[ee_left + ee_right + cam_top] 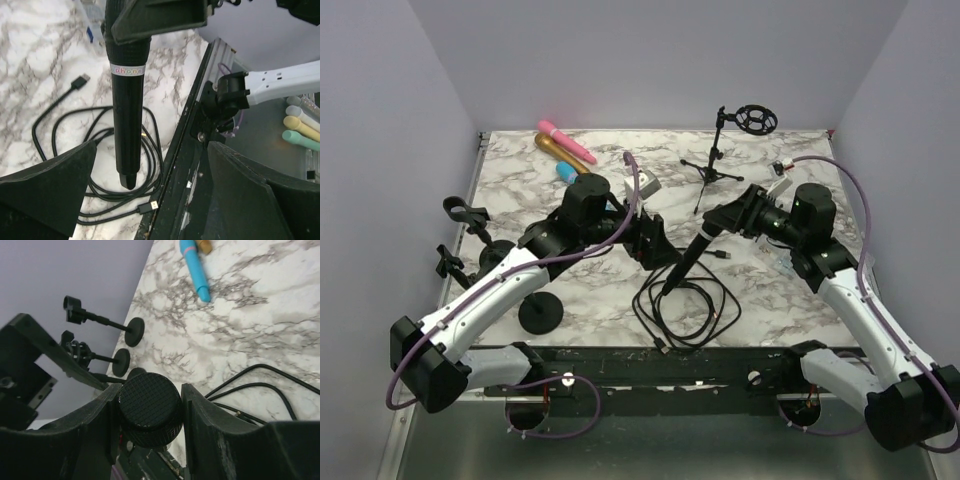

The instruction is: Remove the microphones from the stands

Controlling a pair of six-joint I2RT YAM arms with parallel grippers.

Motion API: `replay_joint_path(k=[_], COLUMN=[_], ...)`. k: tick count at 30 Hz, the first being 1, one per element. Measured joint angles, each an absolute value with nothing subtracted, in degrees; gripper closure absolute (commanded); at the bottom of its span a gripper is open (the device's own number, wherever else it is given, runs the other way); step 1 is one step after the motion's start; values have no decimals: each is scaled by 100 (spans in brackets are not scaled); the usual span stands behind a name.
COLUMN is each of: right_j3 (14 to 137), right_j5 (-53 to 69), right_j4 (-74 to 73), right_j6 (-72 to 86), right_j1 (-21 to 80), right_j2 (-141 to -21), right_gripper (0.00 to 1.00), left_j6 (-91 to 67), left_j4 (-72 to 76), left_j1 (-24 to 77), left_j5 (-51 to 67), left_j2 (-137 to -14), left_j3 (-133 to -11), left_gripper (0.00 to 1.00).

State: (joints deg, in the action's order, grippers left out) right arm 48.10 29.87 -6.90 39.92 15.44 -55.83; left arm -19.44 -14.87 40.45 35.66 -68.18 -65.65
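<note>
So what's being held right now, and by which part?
The right gripper clamps the black handheld microphone by its round mesh head; the open left gripper holds nothing.

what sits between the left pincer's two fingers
The black microphone, its head gripped by the right pincer, with the coiled cable on the table behind it. The left wrist view shows this; the left pincer stands open.

In my left-wrist view the head of the microphone [127,110] was hidden behind my right gripper [150,407], its label only partly readable. My left fingers [47,192] ran off the bottom edge — tips in view. From above, the small objects [782,168] by my right arm were too small to tell.
</note>
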Motion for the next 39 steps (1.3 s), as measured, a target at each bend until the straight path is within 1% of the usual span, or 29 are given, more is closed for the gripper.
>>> replay_joint_path(k=[5,9,13,16,20,25,30,31,32,33,34,36,37,38,39], right_j3=[4488,4230,3992,3966,3964,3887,3863,3854,3852,3852,3850,3817,3806,3806,3822], right_j5=[3621,3865,3983,4058,4110,4134,4071,4066,4062,4049,4036,3988,3955,3933,3876], right_j4=[93,534,961,1103,1278,1452,1463,1450,1439,1433,1433,1428,1378,1288,1175], right_j6=[4412,4694,4950,5087,5212,5349,5371,5371,5365,5345,5339,5317,5293,5238,5164], right_j1=[1544,1549,1549,1551,1575,1581,1575,1575,1575,1575,1575,1575,1577,1581,1592], right_j2=[-5951,-6055,-6075,-6134,-6145,-6112,-6073,-6045,-6012,-5979,-5957,-5911,-5876,-5833,-5776], right_gripper=[99,99,99,99,99,99,98,94,82,70,49,22,11,5,4], left_j6=[-2016,-2134,-2263,-2355,-2497,-2646,-2683,-2689,-2696,-2700,-2705,-2705,-2707,-2733,-2746], left_j4=[-1682,-2012,-2128,-2206,-2185,-2167,-2231,-2241,-2250,-2244,-2231,-2213,-2189,-2147,-2123], left_j1=[4202,4289,4316,4434,4611,4665,4735,4759,4770,4772,4775,4777,4777,4777,4772], left_j5=[3319,2829,2617,2587,2571,2510,2530,2526,2528,2528,2526,2521,2515,2443,2362], left_j2=[-7140,-7620,-7830,-8016,-8237,-8315,-8462,-8466,-8466,-8466,-8464,-8464,-8464,-8455,-8442], left_j3=[-6394,-6672,-6742,-6886,-7030,-7085,-7271,-7290,-7301,-7308,-7308,-7301,-7286,-7255,-7216], left_gripper=[17,22,28,38,44,60,87,94,100,100,100,100,100,100,100])
